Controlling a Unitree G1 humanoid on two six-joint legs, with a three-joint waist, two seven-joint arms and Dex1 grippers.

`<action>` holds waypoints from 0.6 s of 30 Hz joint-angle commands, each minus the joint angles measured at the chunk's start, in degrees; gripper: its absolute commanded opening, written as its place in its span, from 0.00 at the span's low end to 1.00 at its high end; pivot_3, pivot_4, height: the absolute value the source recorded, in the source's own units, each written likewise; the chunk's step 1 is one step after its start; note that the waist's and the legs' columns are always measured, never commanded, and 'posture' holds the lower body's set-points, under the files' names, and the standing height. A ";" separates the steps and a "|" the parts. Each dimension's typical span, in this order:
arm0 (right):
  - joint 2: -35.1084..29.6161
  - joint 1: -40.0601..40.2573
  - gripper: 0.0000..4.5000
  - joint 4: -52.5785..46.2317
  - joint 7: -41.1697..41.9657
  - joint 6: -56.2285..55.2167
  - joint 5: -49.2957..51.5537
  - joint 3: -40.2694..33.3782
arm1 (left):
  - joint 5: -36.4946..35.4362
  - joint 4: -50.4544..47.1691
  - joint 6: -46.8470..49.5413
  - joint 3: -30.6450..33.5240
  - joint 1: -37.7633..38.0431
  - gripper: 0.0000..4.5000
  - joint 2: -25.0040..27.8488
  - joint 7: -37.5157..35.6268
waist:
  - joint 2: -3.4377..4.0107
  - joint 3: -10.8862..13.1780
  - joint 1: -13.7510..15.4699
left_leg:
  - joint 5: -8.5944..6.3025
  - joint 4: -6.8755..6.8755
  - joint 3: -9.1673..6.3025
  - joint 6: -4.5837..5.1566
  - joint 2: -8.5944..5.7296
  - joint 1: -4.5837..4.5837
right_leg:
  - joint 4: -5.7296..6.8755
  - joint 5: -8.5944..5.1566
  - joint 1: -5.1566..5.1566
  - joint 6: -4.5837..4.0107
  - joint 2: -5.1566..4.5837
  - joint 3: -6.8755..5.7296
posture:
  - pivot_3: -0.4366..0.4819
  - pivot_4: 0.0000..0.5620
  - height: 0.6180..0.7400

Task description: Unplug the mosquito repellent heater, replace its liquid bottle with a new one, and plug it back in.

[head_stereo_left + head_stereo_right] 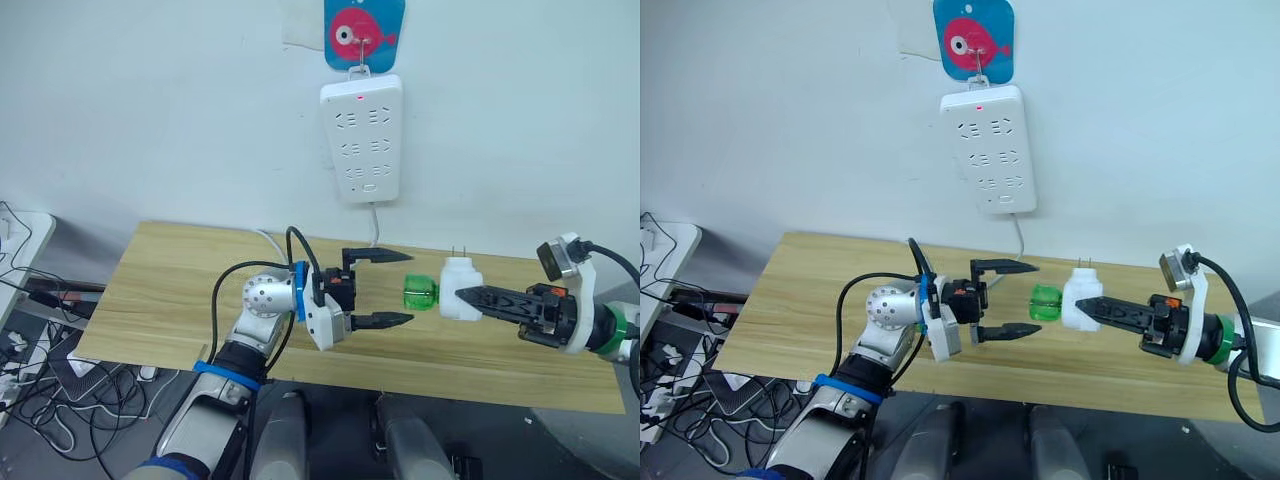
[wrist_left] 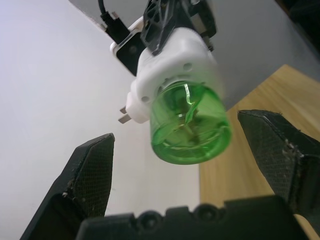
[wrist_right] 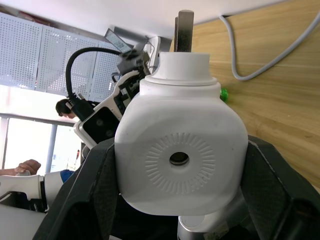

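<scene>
A light wooden table (image 1: 160, 300) spans the near foreground, with a tangle of cables (image 1: 30, 370) on the floor at its left end. Behind it stands a plain white wall; a tall white power strip (image 1: 362, 138) hangs there from a blue hook plate (image 1: 363, 32), and its cord (image 1: 376, 222) drops to the tabletop.

The mosquito repellent heater (image 1: 459, 290) is a small white rounded unit held in the air above the table, its two metal prongs pointing up. Its liquid bottle (image 1: 421, 294), round and translucent green, is still seated in the heater and projects sideways toward the robot's left.

The right gripper (image 1: 470, 296) is clamped on the heater body, one black finger on each side. The left gripper (image 1: 394, 289) is spread wide, its fingers above and below the bottle's end, level with it but not touching.

In the right wrist view a person (image 3: 65, 107) shows in the background.
</scene>
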 commanded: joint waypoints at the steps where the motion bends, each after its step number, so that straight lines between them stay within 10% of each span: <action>1: 0.40 0.08 0.66 -2.24 0.91 -0.42 1.63 -1.06 | 0.36 0.87 -3.05 -1.75 -0.74 0.99 -0.61 2.81 | 0.00 0.00 -0.02 | 0.00 0.00 0.00 0.00 0.00 0.00 | 0.00 0.00 0.00 0.00 0.00 0.00 | 0.57 0.53 1.00; 7: 0.75 1.24 0.66 -3.23 0.92 -0.77 1.63 -1.31 | -0.98 1.95 -5.00 -4.19 -1.38 0.99 0.44 3.54 | 0.00 0.00 -0.16 | 0.00 0.01 0.00 0.00 0.00 0.00 | 0.02 0.01 0.00 -0.01 0.00 -0.01 | 0.55 0.52 1.00; 14: 0.64 1.59 0.66 -3.58 1.09 -1.09 1.63 -1.21 | -2.72 2.99 -5.98 -6.30 -1.88 0.50 1.60 2.94 | 0.00 0.00 -0.49 | 0.01 0.01 -0.01 0.02 0.00 0.01 | 0.03 0.01 0.00 0.00 0.09 -0.01 | 0.55 0.52 1.00; 18: 0.00 1.79 0.66 -3.94 0.85 -1.21 1.63 -1.23 | -8.08 1.50 0.24 -7.79 -1.39 0.50 1.90 -0.64 | 0.01 0.00 -0.50 | 0.01 0.01 0.00 0.02 0.00 0.01 | 0.03 0.01 0.00 -0.01 0.13 -0.01 | 0.55 0.51 1.00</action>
